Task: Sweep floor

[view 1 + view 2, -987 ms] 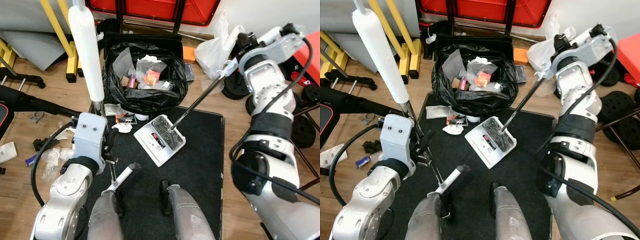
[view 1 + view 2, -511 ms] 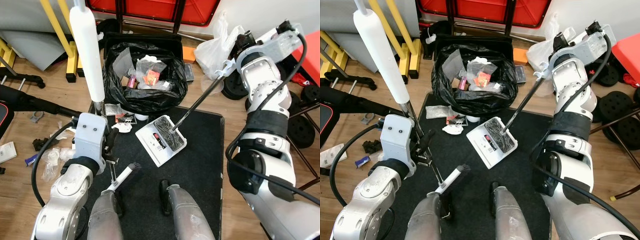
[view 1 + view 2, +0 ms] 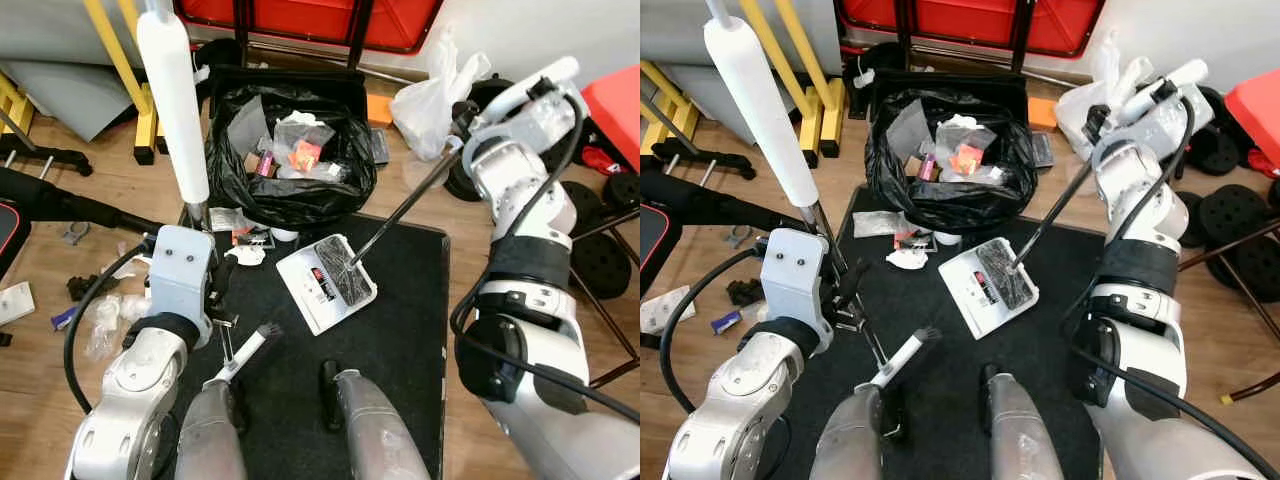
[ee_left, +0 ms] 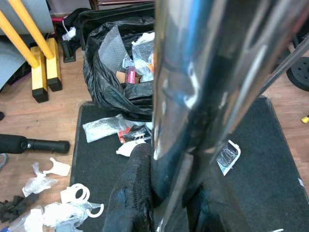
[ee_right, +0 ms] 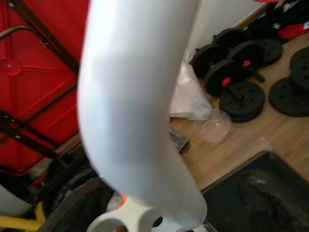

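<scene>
The left gripper [image 3: 222, 283] is closed on the broom pole [image 3: 172, 100], high over the black mat [image 3: 400, 330]. Ahead of it, scraps [image 3: 240, 236] lie in the way, then the full trash bag [image 3: 290, 150] blocks the path. Beside it toward the other arm, bare mat leaves room up to the dustpan [image 3: 326, 283]. The dustpan's thin handle [image 3: 400, 207] slants up across that side. On its outer side, white litter [image 3: 105, 320] dots the wood floor [image 3: 60, 215].

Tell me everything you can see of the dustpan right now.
The dustpan is a white, flat-bottomed plastic pan holding dark debris and bearing a red-and-black label. It sits tilted over the black mat, just in front of the black trash bag. Its long dark handle slants up toward the right gripper, which holds its white top end.
</scene>
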